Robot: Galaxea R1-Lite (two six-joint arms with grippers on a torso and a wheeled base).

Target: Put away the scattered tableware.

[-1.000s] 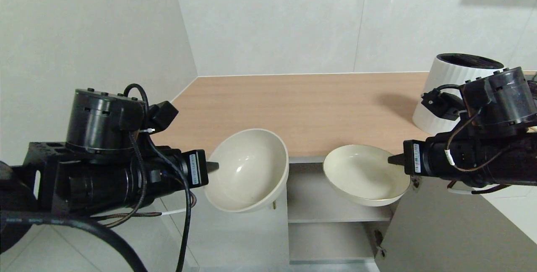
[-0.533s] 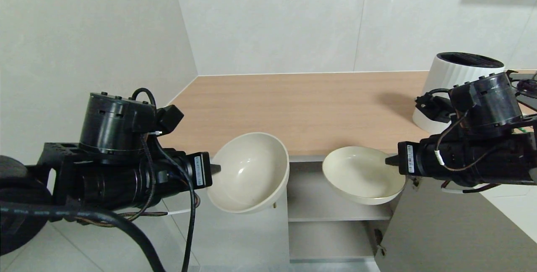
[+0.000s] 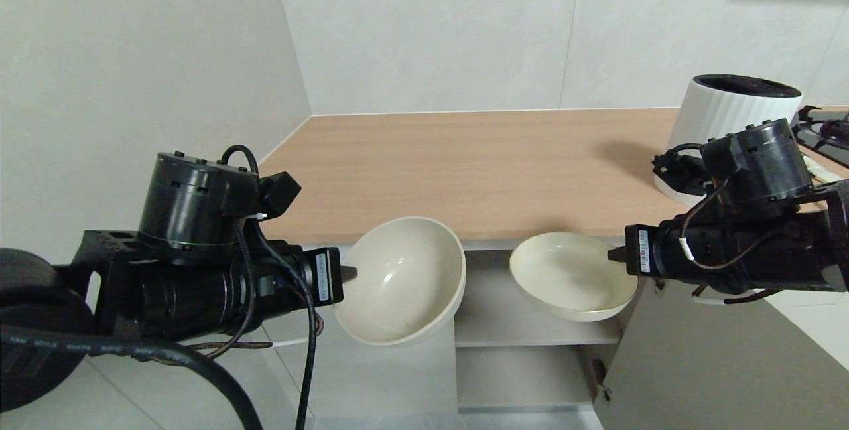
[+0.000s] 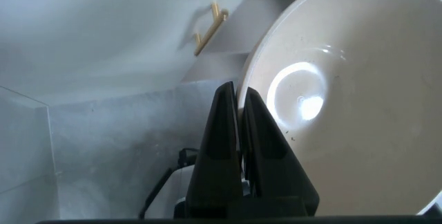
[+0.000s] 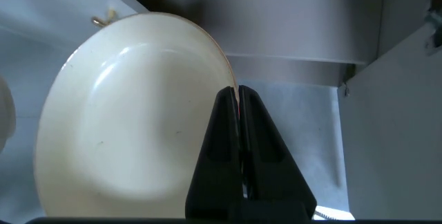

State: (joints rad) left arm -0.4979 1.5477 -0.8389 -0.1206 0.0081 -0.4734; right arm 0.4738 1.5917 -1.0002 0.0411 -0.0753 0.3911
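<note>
The wooden counter [image 3: 477, 171] runs ahead, with the open cabinet shelf [image 3: 530, 336] below its edge. The deep bowl [image 3: 404, 284] hangs tilted before the cabinet, rim pinched tight by my left fingers [image 4: 222, 137]. The shallow bowl [image 3: 570, 274] hangs beside it, apart, clamped by my right fingers [image 5: 222, 141].

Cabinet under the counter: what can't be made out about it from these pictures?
Head view: the deep bowl and the shallow bowl cover much of the upper shelf; the bottom edge cuts off the open door.
Right wrist view: the shallow bowl covers part of that shelf.
</note>
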